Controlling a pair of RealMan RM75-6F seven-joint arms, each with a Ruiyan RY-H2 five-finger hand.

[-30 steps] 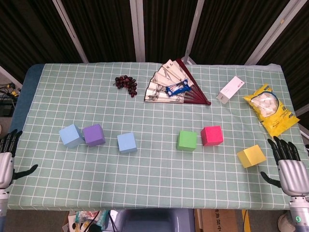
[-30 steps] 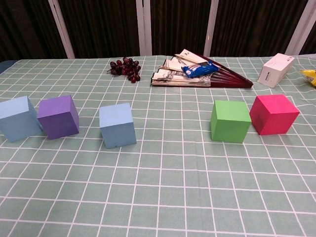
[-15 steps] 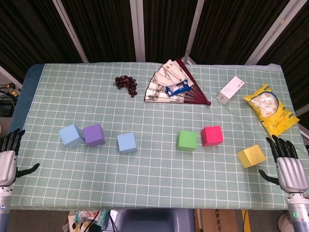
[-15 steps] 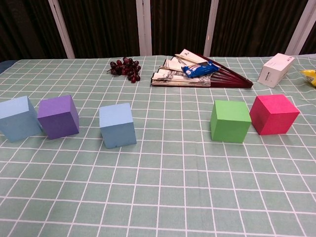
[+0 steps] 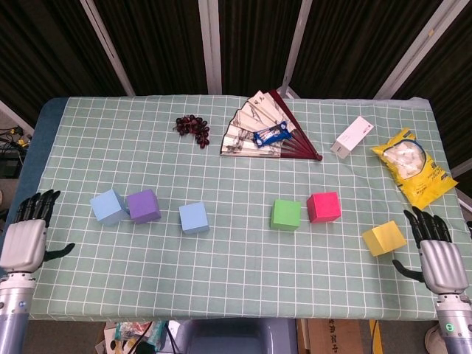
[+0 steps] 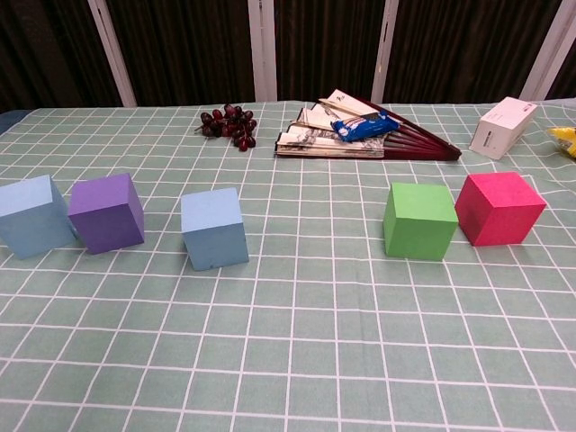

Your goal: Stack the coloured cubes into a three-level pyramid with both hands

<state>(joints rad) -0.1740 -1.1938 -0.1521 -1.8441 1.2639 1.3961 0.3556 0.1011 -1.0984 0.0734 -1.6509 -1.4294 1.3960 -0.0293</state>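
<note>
Six coloured cubes sit loose on the green checked tablecloth (image 5: pixel 236 295), none yet stacked, so the pyramid looks not yet begun. Across the middle of the head view, from left: a light blue cube (image 5: pixel 108 206) touching a purple cube (image 5: pixel 144 206), a second blue cube (image 5: pixel 194 218) alone near centre, then a green cube (image 5: pixel 286 214) just beside a pink cube (image 5: pixel 324 206), and a yellow cube (image 5: pixel 383 238) lower right. The left hand (image 5: pixel 26 236) hovers at the lower left edge of the frame, empty, fingers spread and pointing up the table; the right hand (image 5: pixel 436 251) mirrors it at the lower right edge, empty with fingers apart, just beside the yellow cube. Neither touches a cube, and neither appears in the chest view. The step in hand seems to be the first reach. The next move likely calls for each hand to take its nearest cube and bring the cubes together at centre as a base row of three. Along the top lie grapes (image 5: pixel 192 126), a folding fan (image 5: pixel 265 133), a white box (image 5: pixel 352 137) and a yellow snack bag (image 5: pixel 413 167)
</note>
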